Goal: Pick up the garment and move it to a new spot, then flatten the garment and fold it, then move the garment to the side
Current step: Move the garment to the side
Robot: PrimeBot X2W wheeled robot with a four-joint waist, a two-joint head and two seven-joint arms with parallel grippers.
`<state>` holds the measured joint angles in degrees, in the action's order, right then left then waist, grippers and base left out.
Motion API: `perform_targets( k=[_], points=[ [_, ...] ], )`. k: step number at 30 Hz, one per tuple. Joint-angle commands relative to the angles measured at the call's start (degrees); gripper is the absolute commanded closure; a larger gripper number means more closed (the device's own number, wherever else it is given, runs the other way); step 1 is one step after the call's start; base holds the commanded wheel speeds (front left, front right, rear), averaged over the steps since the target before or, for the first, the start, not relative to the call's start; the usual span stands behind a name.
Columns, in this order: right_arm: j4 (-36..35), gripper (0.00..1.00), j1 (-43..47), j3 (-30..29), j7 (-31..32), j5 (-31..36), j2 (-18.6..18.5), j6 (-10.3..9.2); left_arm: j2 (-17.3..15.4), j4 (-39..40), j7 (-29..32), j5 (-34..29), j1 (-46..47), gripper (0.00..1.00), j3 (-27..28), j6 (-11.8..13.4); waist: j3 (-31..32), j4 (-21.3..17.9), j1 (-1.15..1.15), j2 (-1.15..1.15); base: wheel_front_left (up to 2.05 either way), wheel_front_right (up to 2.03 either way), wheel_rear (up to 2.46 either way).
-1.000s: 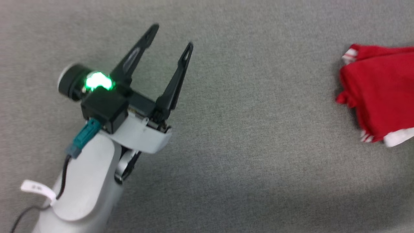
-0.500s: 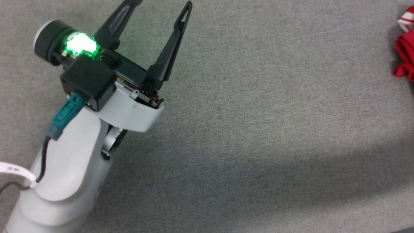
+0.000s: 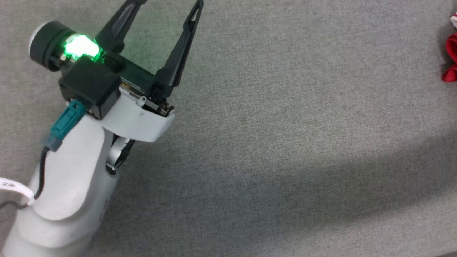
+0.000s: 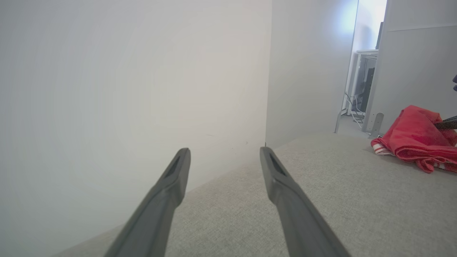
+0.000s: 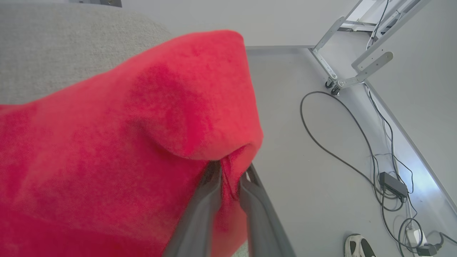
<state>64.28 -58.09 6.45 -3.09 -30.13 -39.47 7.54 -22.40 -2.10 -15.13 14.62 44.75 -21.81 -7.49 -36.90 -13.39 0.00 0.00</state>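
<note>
At the left of the head view, the left gripper (image 3: 165,5) is hanging over the grey cloth-covered desk (image 3: 285,142), its two dark fingers standing wide apart with nothing between them and a green light glowing on its wrist. In the left wrist view those fingers are pointing toward a white wall (image 4: 125,89) beyond the desk's edge.

Further right, the garment (image 3: 451,67) is showing as a red sliver at the right edge of the head view, well apart from the left gripper, with a bit of red-and-white striped trim at its top. In the left wrist view it is lying as a rumpled red heap on the desk near the far edge, with folds running across it and striped white trim peeking out along its lower left side. A dark finger (image 4: 448,125) is reaching into the heap from the right.

In the right wrist view the garment is spreading across the left and middle as soft, plain red knit, humping up over the fingertips of the right gripper (image 5: 230,175). That gripper's fingers are standing narrow, pinching a fold of the red cloth between them. To the right, on the pale floor (image 5: 285,117) below, a black cable (image 5: 321,142) is looping past a metal frame foot with casters (image 5: 342,80), and the toe of a shoe (image 5: 358,246) is showing at the bottom.
</note>
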Motion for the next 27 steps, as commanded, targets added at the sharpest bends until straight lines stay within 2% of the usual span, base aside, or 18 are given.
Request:
perform_targets(
  k=[1, 2, 11, 27],
  points=[
    [0.5, 0.05, -0.6, 0.5, -0.6, 0.1, -0.3, -0.12, 0.2, -0.1, 0.0, 0.4, -0.5, 0.0, 0.3, 0.0, 0.6, 0.3, 0.0, 0.0, 0.0, 0.0, 0.0],
    [0.9, 0.0, -0.7, 0.8, -1.0, 0.1, -0.4, -0.12, 0.4, -0.3, 0.0, 0.5, -0.7, 0.0, 0.3, 0.0, 0.9, 0.4, 0.0, 0.0, 0.0, 0.0, 0.0],
    [1.2, 0.0, 2.1, 6.6, -2.5, 0.3, 0.3, -0.11, 3.9, -2.3, 0.0, 1.4, -6.8, 0.0, 3.5, 0.0, 7.4, 3.1, 0.0, 0.0, 0.0, 0.0, 0.0],
    [-12.6, 0.0, 17.4, 17.2, -10.7, -6.6, 6.6, -0.11, 12.1, -8.9, 0.0, 2.4, -28.2, 0.0, 13.7, 0.0, 22.3, 12.8, 0.0, 0.0, 0.0, 0.0, 0.0]
  ],
)
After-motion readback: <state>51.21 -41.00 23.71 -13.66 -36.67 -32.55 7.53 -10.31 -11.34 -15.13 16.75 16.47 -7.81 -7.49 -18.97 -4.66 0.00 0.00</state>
